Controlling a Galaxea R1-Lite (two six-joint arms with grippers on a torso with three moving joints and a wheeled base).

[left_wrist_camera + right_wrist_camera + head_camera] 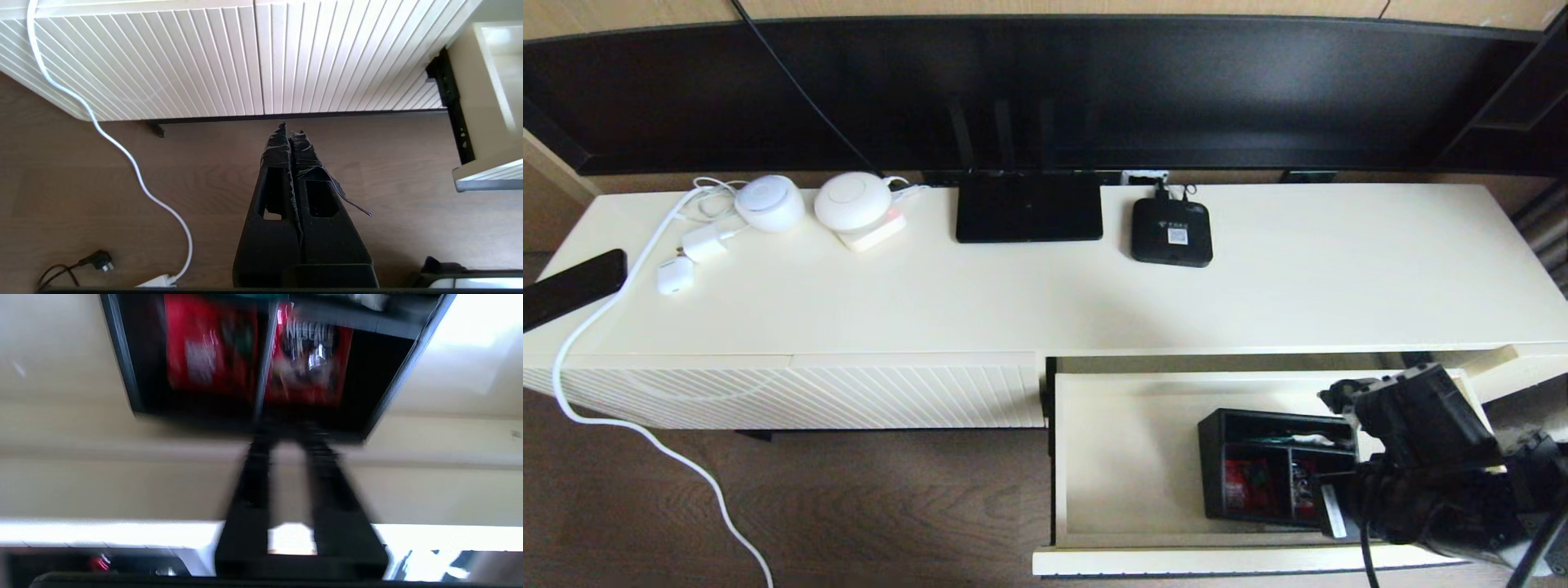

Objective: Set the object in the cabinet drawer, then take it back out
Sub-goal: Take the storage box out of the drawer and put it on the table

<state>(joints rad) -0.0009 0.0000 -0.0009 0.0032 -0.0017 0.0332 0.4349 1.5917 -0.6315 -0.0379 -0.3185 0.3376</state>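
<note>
The right gripper (288, 435) has its fingers parted by a narrow gap, tips at the near wall of the organizer box (1278, 474); the blur hides whether they touch or pinch that wall. The box sits on the floor of the open drawer (1127, 457), around the middle of its width, close to the drawer's front wall. Its two smaller compartments each hold a red packet (212, 355), and the long compartment behind them holds something pale. The rest of the drawer floor is plain cream. The right arm (1429, 457) reaches in over the drawer's front right corner and covers the box's right end.

The left gripper (291, 130) hangs with fingers pressed together above the wooden floor (81, 196), in front of the ribbed panel (163, 61), well apart from the drawer.
</note>
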